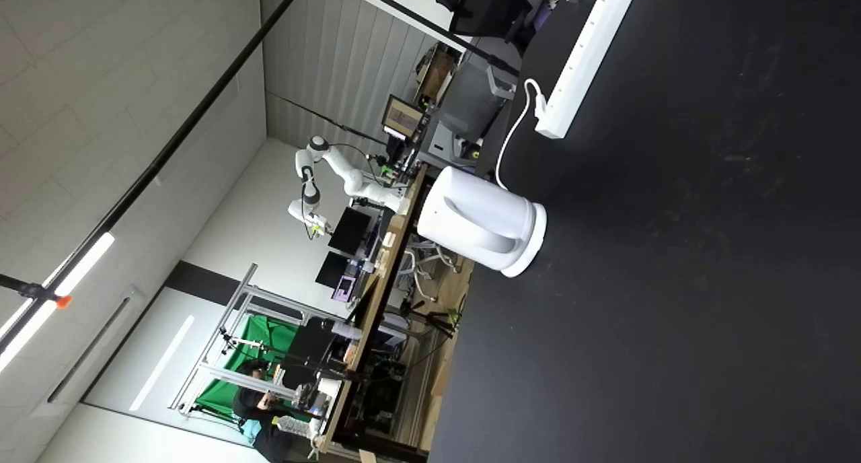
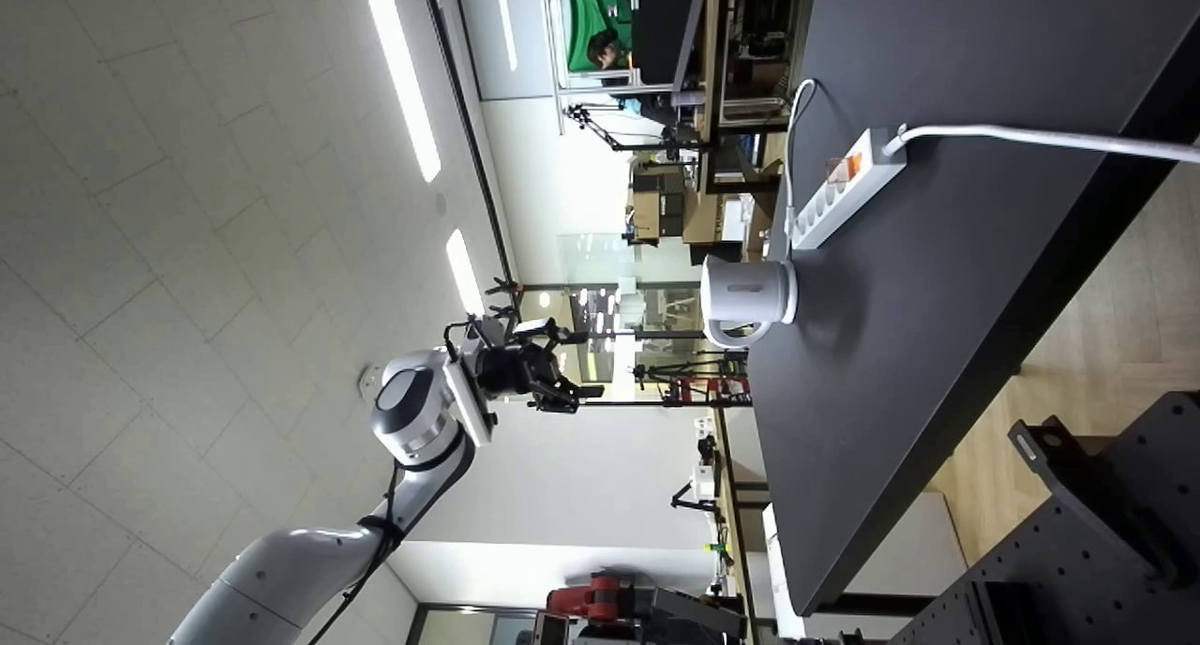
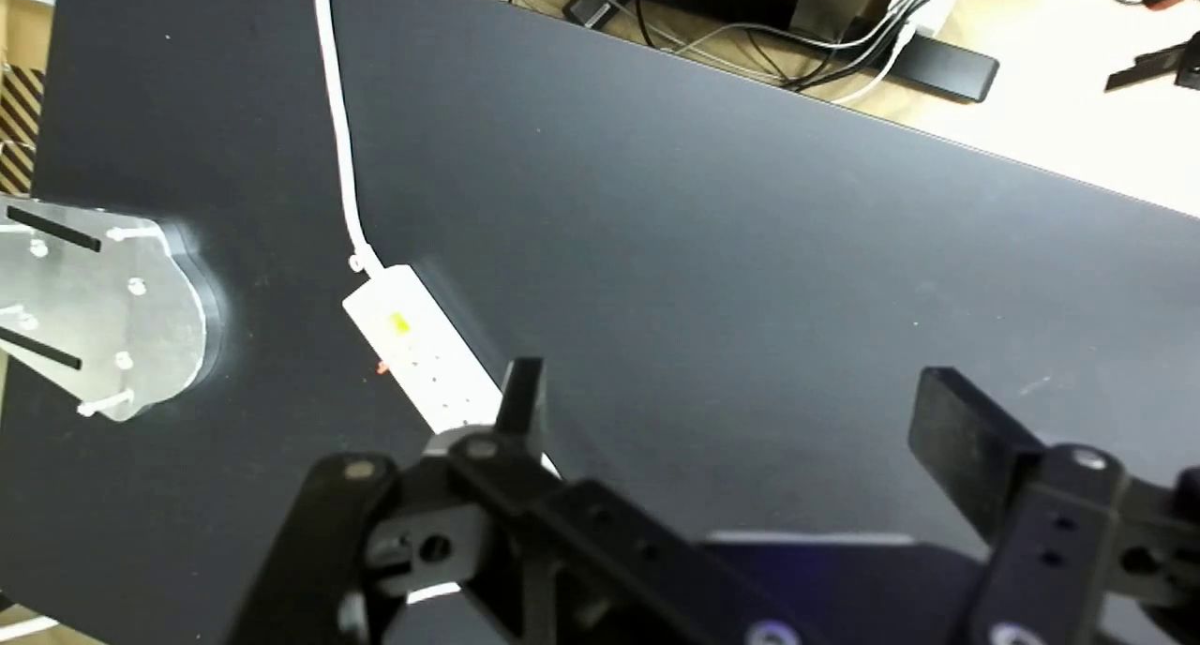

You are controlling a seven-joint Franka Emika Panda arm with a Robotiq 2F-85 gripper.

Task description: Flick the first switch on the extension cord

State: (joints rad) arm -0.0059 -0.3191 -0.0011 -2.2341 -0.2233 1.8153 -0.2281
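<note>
The claw (image 3: pixel 736 397) is spread wide with nothing between its tips, well above the bench (image 3: pixel 750 261); in the wrist view the extension cord (image 3: pixel 427 356) lies to its left, long axis askew to the bench's upper edge, corded end nearer that edge; a leftward descent seems called for.

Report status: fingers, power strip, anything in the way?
Fingers open and empty, well above the table. Power strip lying on it, not touched. Jug near one end, a possible obstacle.
</note>
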